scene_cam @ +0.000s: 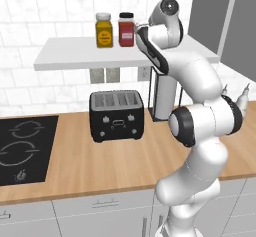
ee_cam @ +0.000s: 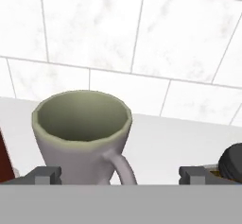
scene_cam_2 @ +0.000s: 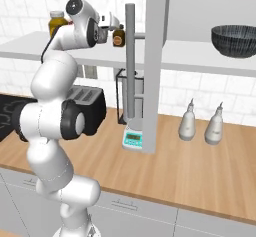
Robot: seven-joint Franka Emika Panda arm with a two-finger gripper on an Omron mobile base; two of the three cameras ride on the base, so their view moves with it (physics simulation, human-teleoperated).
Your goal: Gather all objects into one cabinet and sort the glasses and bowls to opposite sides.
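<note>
Mug (ee_cam: 81, 135): grey-brown, tapered, olive inside, glossy; handle at 5 o'clock. Stands upright on white shelf (ee_cam: 189, 142), tiles behind. Gripper (ee_cam: 118, 175) fingers wide, flanking mug.

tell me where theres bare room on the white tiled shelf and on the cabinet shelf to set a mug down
On the white shelf, the stretch left of the yellow jar is bare. Around the red jar, the mug and the gripper it is crowded. The cabinet shelf is bare between the open door and the bowl.
</note>
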